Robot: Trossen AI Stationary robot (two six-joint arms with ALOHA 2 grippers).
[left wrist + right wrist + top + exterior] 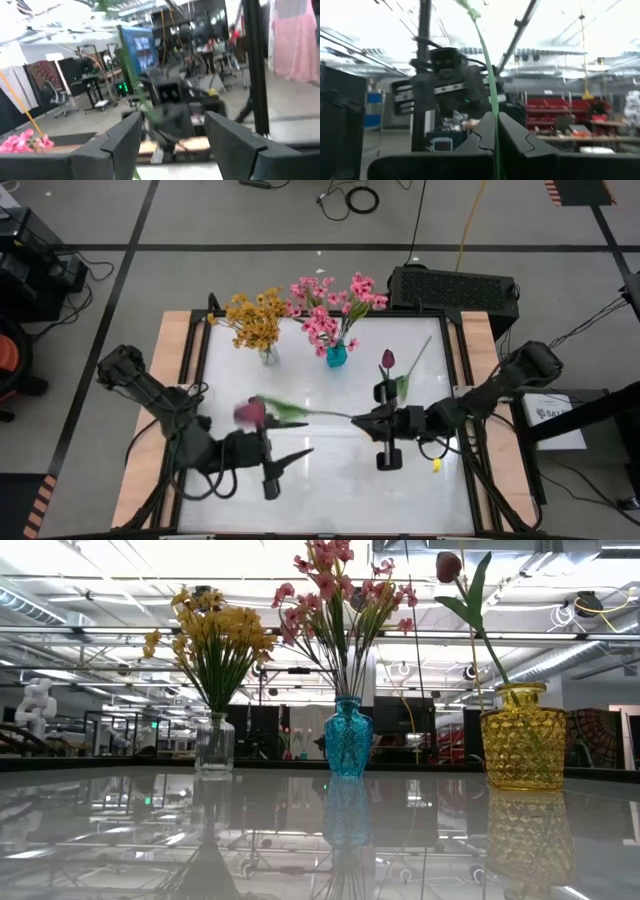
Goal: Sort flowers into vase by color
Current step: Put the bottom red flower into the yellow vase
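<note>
Pressed together on a thin green stem (492, 95), at the very tips: the fingers (482, 132) of the right gripper (356, 418), held above the middle of the glossy white surface (330, 490). Runs level from that grip toward the left arm, with a narrow leaf along it, and ends in a dark magenta tulip bud (250, 412). Held clear of the surface, not lying on it.

Just beside that bud, on the near side: the left gripper (298, 452), fingers (125, 140) standing apart with a wide gap. Seen from the left wrist, a blurred green stem crossing down toward that gap; cannot tell whether either finger touches it.

On the surface, three vases, the clear and blue ones toward the far edge, the yellow one nearer, beneath the right gripper. Toward the left arm's side, a clear glass vase (215, 745) with yellow-orange blossom sprays (215, 635). In the middle, a blue vase (348, 738) with pink blossom sprays (335, 590). Toward the right arm's side, a yellow patterned vase (523, 737) holding one upright magenta tulip (449, 566) with a long green leaf.

Beyond the surface's far edge, a black box (455, 288) on the floor, with cables nearby.
</note>
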